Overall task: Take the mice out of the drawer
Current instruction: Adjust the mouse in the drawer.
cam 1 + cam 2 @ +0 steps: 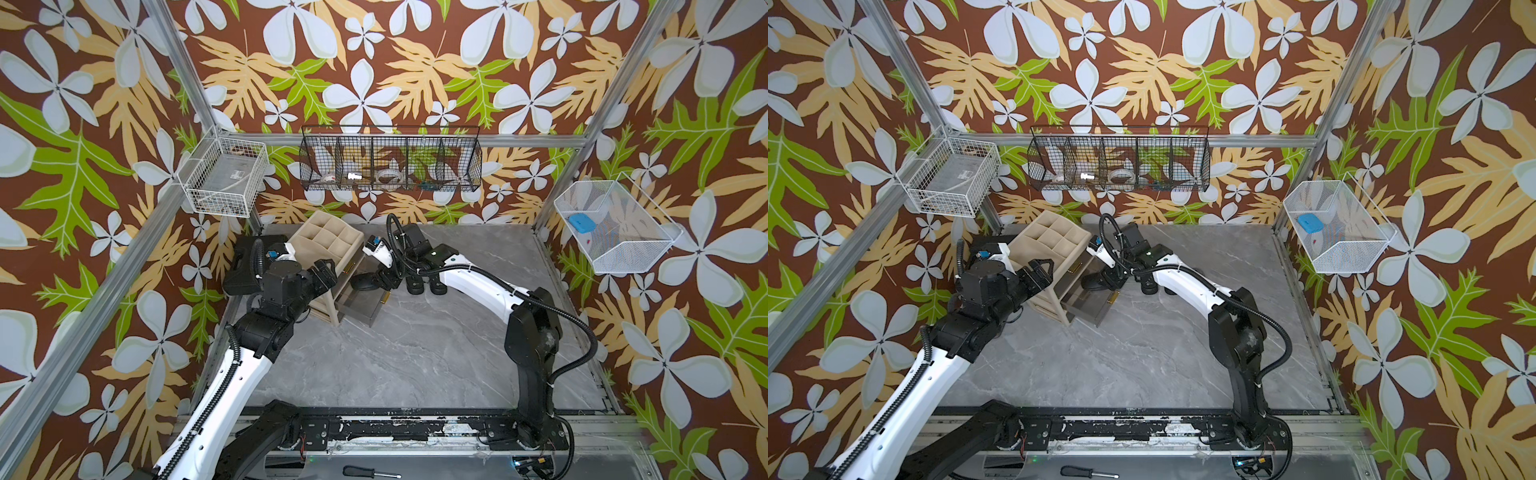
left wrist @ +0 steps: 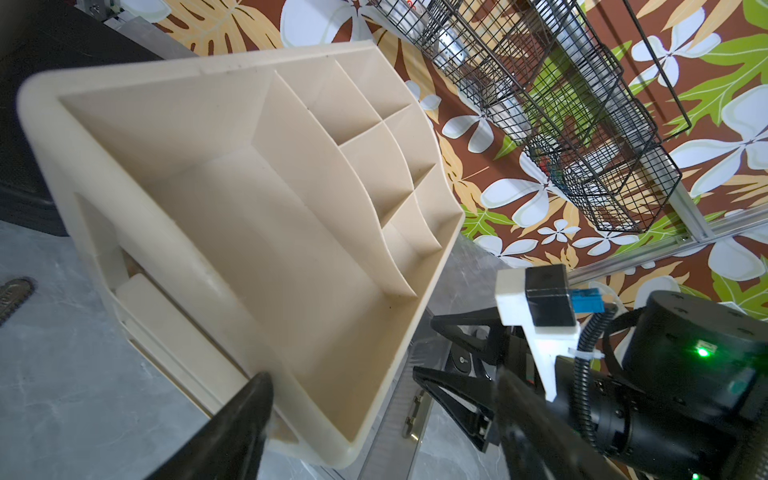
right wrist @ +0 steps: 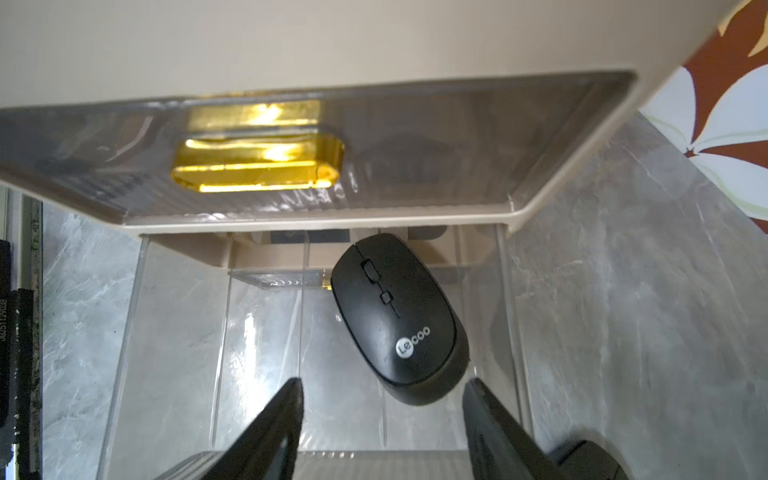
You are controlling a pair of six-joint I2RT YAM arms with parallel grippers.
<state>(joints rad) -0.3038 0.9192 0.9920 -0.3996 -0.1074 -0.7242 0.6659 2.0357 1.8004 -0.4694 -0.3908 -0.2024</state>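
1. Black mouse (image 3: 399, 320) lies in the open clear drawer (image 3: 266, 353), far left on the surface (image 1: 415, 353): light, rigid, glossy, probably slippery.
2. Best pinched across its long flanks.
3. Right gripper (image 3: 383, 383) straddles its tail, unclenched, nothing held.
4. Left gripper (image 2: 384, 378) spans the beige organiser (image 2: 166, 137); grip unclear.

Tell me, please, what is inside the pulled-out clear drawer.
One black Lecoo mouse lies in the clear drawer; the rest of its visible floor is bare. Its back end runs under the beige organizer, so anything there is hidden.
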